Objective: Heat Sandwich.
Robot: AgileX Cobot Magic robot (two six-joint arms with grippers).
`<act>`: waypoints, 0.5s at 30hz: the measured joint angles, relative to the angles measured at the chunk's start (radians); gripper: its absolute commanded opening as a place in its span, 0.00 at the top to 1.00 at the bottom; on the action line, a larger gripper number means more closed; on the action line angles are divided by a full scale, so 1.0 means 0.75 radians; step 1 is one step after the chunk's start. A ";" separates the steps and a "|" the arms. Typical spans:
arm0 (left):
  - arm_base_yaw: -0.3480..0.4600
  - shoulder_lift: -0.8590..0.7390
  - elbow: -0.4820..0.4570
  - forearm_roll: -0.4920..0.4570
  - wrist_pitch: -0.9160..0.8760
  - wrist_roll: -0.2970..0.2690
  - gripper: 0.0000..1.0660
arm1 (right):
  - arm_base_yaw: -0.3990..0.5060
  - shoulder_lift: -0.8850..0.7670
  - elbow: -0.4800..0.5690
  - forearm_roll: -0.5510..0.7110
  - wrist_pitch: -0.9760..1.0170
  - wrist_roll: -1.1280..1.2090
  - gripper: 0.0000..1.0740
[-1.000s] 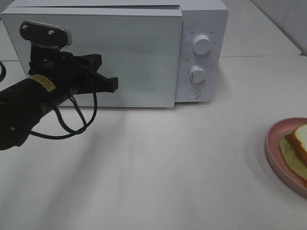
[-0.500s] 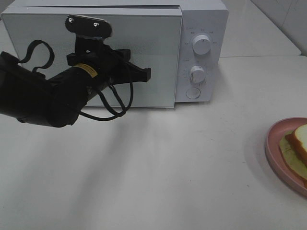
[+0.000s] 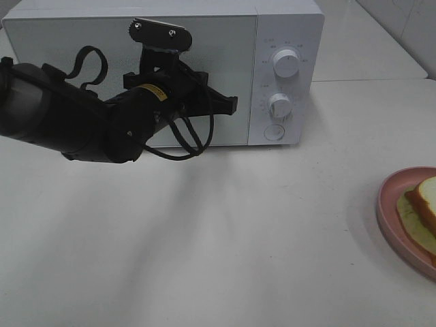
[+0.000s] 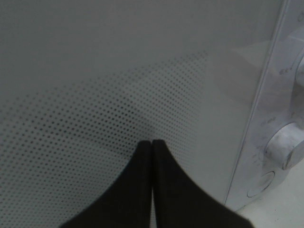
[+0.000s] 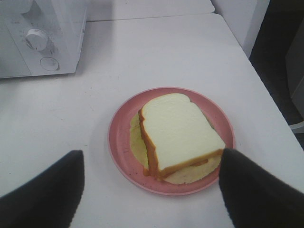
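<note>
The sandwich (image 5: 178, 135), white bread with a brown crust and a pale filling, lies on a round pink plate (image 5: 119, 142). In the exterior view the sandwich (image 3: 426, 204) and plate (image 3: 392, 204) show at the right edge. My right gripper (image 5: 152, 153) hovers open above them, one finger on each side, touching nothing. The white microwave (image 3: 286, 41) stands at the back with its door (image 3: 82, 48) closed. My left gripper (image 3: 231, 105) is shut and empty, its tips close to the door's right edge. The wrist view shows the left gripper (image 4: 152, 142) against the dotted door glass (image 4: 95, 95).
The microwave's panel has two knobs (image 3: 285, 63) (image 3: 280, 105) and a round button (image 3: 274, 132). A black cable (image 3: 187, 139) loops under the left arm. The white table (image 3: 238, 238) stretches between the microwave and the plate. A wall edge (image 5: 237, 19) rises beyond the table's far corner.
My left arm has swung to the right along the front of the microwave door, its shut tips now near the door's right edge. The plate and sandwich have not moved.
</note>
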 measured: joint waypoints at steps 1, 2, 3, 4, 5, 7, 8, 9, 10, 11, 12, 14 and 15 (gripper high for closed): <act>0.000 -0.005 0.000 0.003 0.011 0.000 1.00 | 0.000 0.000 0.000 0.000 0.000 0.000 0.29; 0.000 -0.009 0.001 0.003 0.016 0.000 1.00 | 0.000 0.000 0.000 0.000 0.000 0.000 0.29; 0.000 -0.017 0.009 0.001 0.020 0.000 1.00 | 0.000 0.000 0.000 0.000 0.000 0.000 0.29; 0.000 -0.037 0.035 -0.019 0.016 0.000 1.00 | 0.000 0.000 0.000 0.000 0.000 0.000 0.29; 0.000 -0.037 0.035 -0.019 0.016 0.000 1.00 | 0.000 0.000 0.000 0.000 0.000 0.000 0.29; 0.000 -0.064 0.077 -0.052 -0.005 0.000 1.00 | 0.000 0.000 0.000 0.000 0.000 -0.001 0.29; 0.000 -0.064 0.077 -0.052 -0.005 0.000 1.00 | 0.000 0.000 0.000 0.000 0.000 -0.001 0.29; -0.001 -0.096 0.133 -0.075 -0.025 0.000 1.00 | 0.000 0.000 0.000 0.000 0.000 -0.001 0.29; -0.007 -0.112 0.159 -0.079 -0.024 0.000 1.00 | 0.000 0.000 0.000 0.000 0.000 -0.001 0.29; -0.015 -0.129 0.189 -0.081 -0.019 0.000 1.00 | 0.000 0.000 0.000 0.000 0.000 -0.001 0.29; -0.015 -0.129 0.189 -0.081 -0.019 0.000 1.00 | 0.000 0.000 0.000 0.000 0.000 -0.001 0.29; -0.035 -0.173 0.264 -0.081 0.012 0.000 1.00 | -0.001 0.000 0.000 0.000 0.000 -0.001 0.29; -0.039 -0.191 0.284 -0.081 0.044 0.000 0.93 | -0.001 0.000 0.000 0.000 0.000 -0.001 0.29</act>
